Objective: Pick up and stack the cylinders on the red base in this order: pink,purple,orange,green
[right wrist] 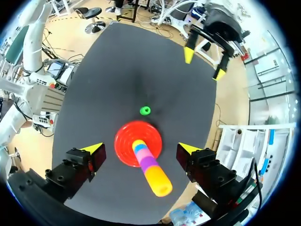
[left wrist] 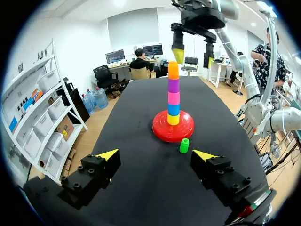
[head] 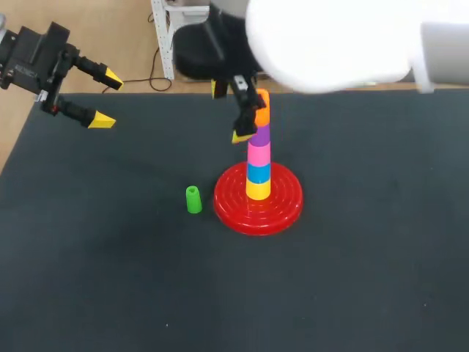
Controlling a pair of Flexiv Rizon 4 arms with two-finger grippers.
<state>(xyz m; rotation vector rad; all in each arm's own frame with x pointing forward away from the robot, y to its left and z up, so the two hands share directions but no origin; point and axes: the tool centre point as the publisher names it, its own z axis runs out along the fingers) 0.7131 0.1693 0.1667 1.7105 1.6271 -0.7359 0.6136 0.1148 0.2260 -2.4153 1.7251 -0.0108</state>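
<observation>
On the red base [head: 282,209] stands a stack of cylinders: yellow, blue, pink [head: 259,155], purple [head: 261,134], and orange [head: 261,110] on top. My right gripper [head: 231,112] hangs open just over the stack, its fingers apart from the orange cylinder [right wrist: 158,181] in its own view. A green cylinder [head: 193,199] stands upright on the mat, just left of the base [left wrist: 162,133]. My left gripper [head: 108,99] is open and empty at the far left corner, well away from the green cylinder [left wrist: 184,146].
A dark mat [head: 352,279] covers the whole table. Its far edge runs well behind the stack.
</observation>
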